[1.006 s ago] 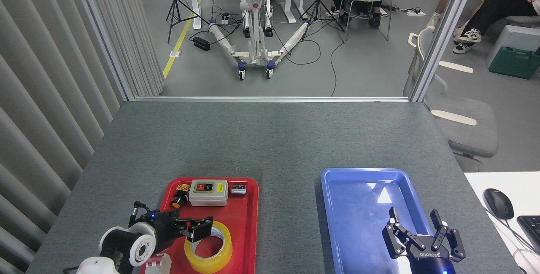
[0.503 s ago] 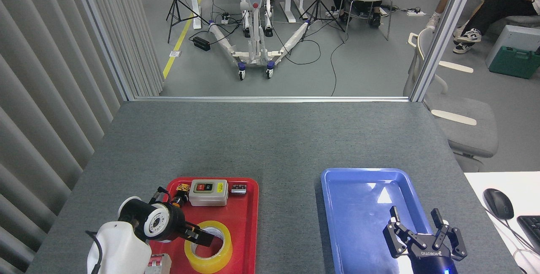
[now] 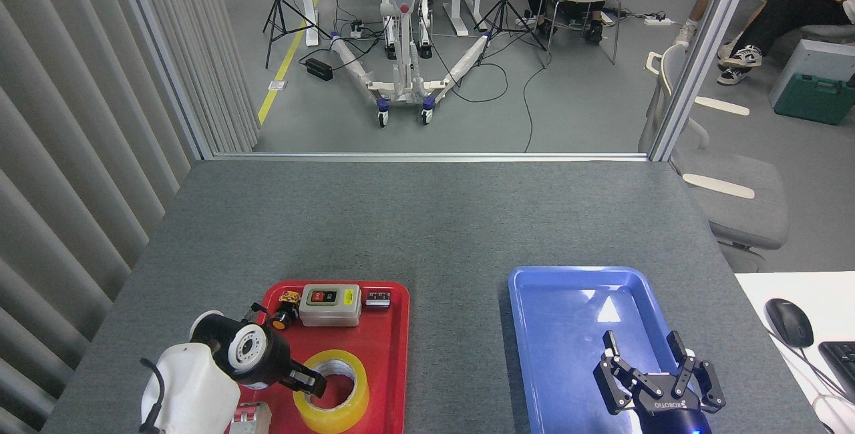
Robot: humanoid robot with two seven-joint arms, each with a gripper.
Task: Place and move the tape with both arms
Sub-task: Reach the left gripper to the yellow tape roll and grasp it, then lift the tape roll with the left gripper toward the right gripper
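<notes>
While flat on red tray [image 3: 394,354], tape [image 3: 332,390]: light, stiff, glossy-slick; best pinched across ring wall. Left gripper [image 3: 308,380] at wall, closure impossible to tell; right gripper [image 3: 646,367] spread over blue tray [image 3: 534,327].

a wide roll of glossy translucent yellow tape [image 3: 332,390] lies flat, hole upward, in the near right part of a red tray [image 3: 387,360] at the table's near left; its white inner core shows around the dark centre. the left gripper [image 3: 308,382] reaches in from the left, a black fingertip dipping into the roll's hole at its left rim; the rest of the fingers are hidden.
</notes>
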